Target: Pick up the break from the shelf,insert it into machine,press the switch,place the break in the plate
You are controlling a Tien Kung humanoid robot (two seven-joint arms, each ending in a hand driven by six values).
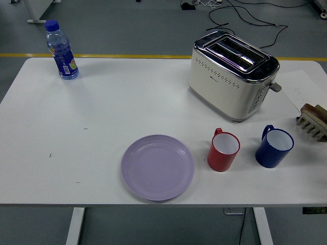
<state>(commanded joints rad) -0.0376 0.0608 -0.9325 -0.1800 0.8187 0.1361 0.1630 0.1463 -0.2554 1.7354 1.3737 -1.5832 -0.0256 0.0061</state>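
A cream and chrome toaster (232, 76) stands at the back right of the white table, its two top slots showing nothing in them and its lever (276, 87) on the right end. A lilac plate (157, 167) lies bare near the front edge at centre. At the right edge, part of a wooden rack (312, 121) shows with a brown slice resting on it. Neither robot hand is in view.
A red mug (224, 150) and a blue mug (274, 146) stand between the plate and the rack, in front of the toaster. A water bottle with a blue cap (61, 49) stands at the back left. Cables lie on the floor beyond the table.
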